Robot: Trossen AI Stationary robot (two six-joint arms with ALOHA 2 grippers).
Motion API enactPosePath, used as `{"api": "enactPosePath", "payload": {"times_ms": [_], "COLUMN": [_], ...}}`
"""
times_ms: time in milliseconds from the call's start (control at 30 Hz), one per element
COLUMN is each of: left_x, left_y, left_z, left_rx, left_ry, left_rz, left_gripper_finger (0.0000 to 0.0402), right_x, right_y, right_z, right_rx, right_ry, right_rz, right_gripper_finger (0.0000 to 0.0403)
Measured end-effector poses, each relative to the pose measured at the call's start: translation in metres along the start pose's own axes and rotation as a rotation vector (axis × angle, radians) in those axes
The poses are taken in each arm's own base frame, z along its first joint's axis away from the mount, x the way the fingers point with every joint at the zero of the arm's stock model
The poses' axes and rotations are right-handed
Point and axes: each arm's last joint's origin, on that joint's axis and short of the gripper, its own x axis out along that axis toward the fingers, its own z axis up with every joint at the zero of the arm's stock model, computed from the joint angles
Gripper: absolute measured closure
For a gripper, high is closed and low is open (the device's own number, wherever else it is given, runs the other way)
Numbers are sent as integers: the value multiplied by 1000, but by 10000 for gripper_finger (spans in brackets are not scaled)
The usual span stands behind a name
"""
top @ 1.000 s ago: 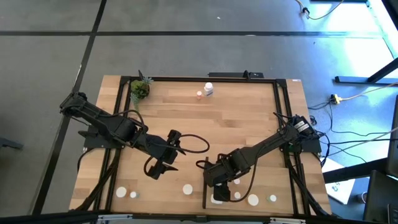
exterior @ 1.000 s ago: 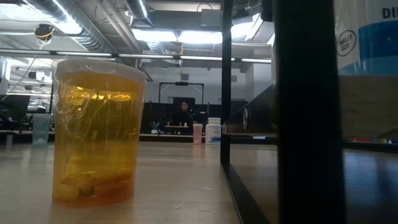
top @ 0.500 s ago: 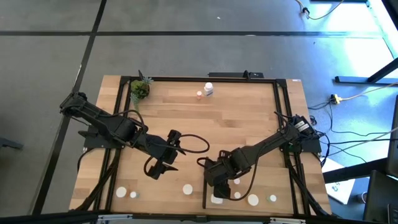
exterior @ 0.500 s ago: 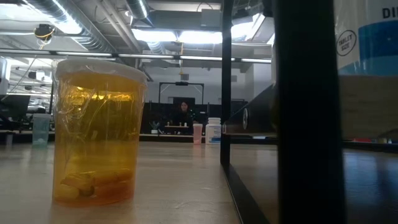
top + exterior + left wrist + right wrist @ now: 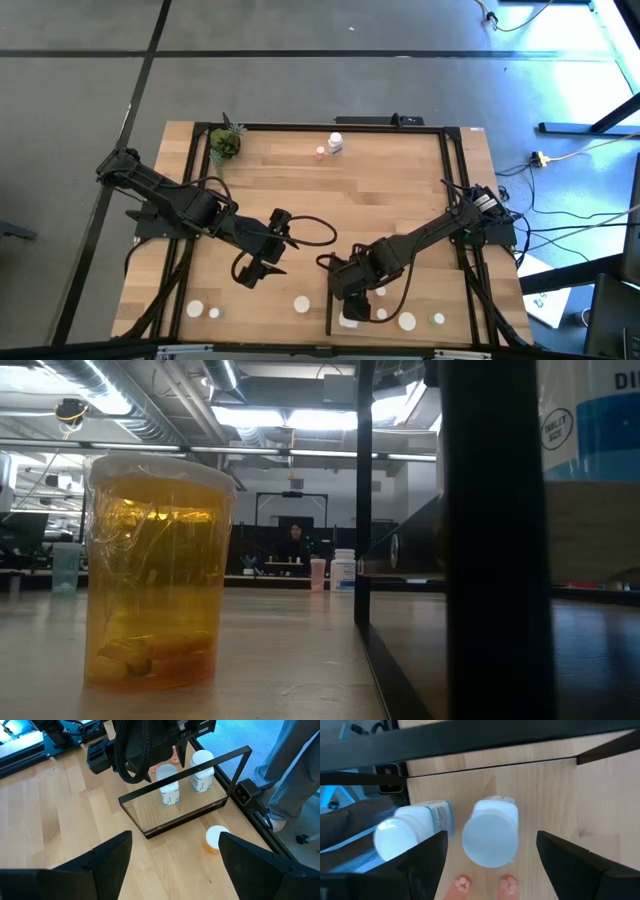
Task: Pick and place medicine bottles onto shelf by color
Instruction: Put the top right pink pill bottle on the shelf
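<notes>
My right gripper is open, low over the shelf, a small wood panel with a black frame, at the table's near edge. Its fingers stand on either side of a white-capped bottle without touching it; a second white bottle stands beside it on the shelf. My left gripper is open and empty, left of the shelf. An orange bottle with a white cap stands on the table by the shelf. Several more bottles stand along the near edge. Two stand at the far edge.
A small green potted plant stands at the far left corner. Black frame rails run along the table's edges. A loose black cable loops over mid-table. In the low view the orange bottle and the shelf's black upright fill the foreground.
</notes>
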Motion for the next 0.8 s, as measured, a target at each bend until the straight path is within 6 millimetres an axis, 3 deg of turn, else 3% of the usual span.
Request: {"api": "enactPosePath", "payload": {"times_ms": [800], "left_x": [0], "left_y": [0], "left_z": [0], "left_rx": [0], "left_ry": [0], "left_rz": [0], "left_gripper_finger": [109], "right_x": [1], "right_y": [3], "right_z": [1], "right_rx": [-2], "right_ry": [2], "right_rz": [44], "right_gripper_finger": [97]}}
